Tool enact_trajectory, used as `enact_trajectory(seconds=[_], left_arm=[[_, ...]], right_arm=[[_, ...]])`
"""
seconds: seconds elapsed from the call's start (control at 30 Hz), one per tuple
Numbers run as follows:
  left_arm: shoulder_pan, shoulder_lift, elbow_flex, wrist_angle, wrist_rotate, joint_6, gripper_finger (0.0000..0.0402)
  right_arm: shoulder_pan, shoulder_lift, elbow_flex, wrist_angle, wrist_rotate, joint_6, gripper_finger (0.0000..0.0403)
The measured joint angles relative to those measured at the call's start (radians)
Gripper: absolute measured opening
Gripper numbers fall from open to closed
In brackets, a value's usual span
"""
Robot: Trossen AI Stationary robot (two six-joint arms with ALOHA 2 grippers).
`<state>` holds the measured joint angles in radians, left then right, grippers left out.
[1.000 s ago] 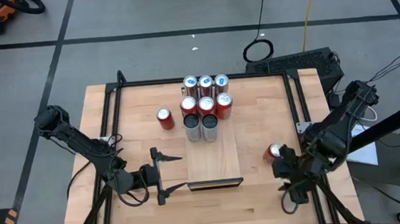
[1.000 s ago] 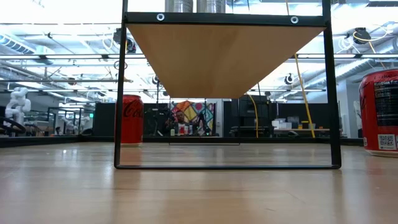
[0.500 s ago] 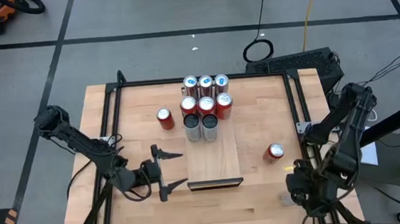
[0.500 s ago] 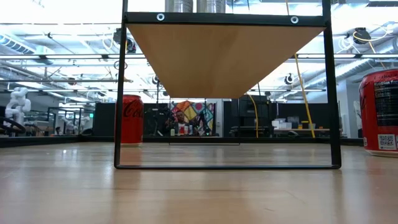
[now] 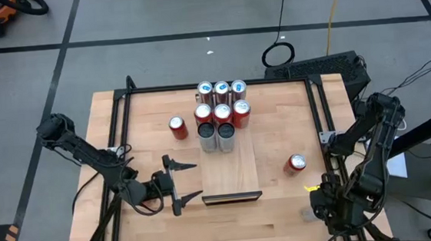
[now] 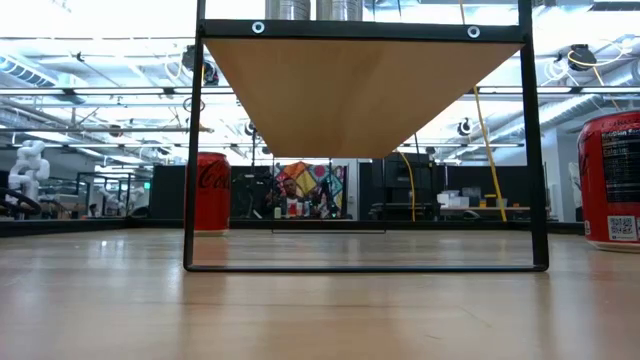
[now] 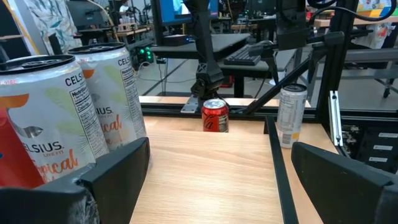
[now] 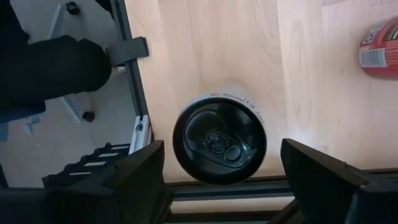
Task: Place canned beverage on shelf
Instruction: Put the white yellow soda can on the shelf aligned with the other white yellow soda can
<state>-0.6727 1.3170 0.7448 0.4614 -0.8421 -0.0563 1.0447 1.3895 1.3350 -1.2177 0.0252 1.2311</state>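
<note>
The shelf (image 5: 230, 168) is a pale wood panel on a black frame (image 6: 192, 150) at the table's middle. Several cans (image 5: 222, 112) stand at its far end, among them two pale Celsius cans (image 7: 68, 118). One red can (image 5: 177, 127) stands on the table left of the shelf and another red can (image 5: 296, 163) stands right of it. A silver can with a dark top (image 8: 219, 140) stands by the table's near right corner. My right gripper (image 5: 320, 205) is open above this can, pointing down, a finger on either side and apart from it. My left gripper (image 5: 185, 184) is open and empty, level, by the shelf's near left side.
A black rail (image 5: 319, 120) frames the tabletop; the silver can (image 7: 291, 115) stands close beside its right-hand bar. The near half of the shelf top (image 5: 231, 177) is bare wood. The low view shows open room under the shelf (image 6: 360, 215).
My right gripper has gone from beside the right-hand red can toward the table's near right corner and now stands over the silver can. The red can has stayed where it was.
</note>
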Motion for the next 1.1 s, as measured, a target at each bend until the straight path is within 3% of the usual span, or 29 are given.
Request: enact_trajectory(seconds=[1.1], left_arm=[[0.0, 0.0, 0.0, 0.0, -0.027, 0.01, 0.0393]], right_arm=[[-0.002, 0.133, 0.0, 0.013, -0.004, -0.021, 0.0295]])
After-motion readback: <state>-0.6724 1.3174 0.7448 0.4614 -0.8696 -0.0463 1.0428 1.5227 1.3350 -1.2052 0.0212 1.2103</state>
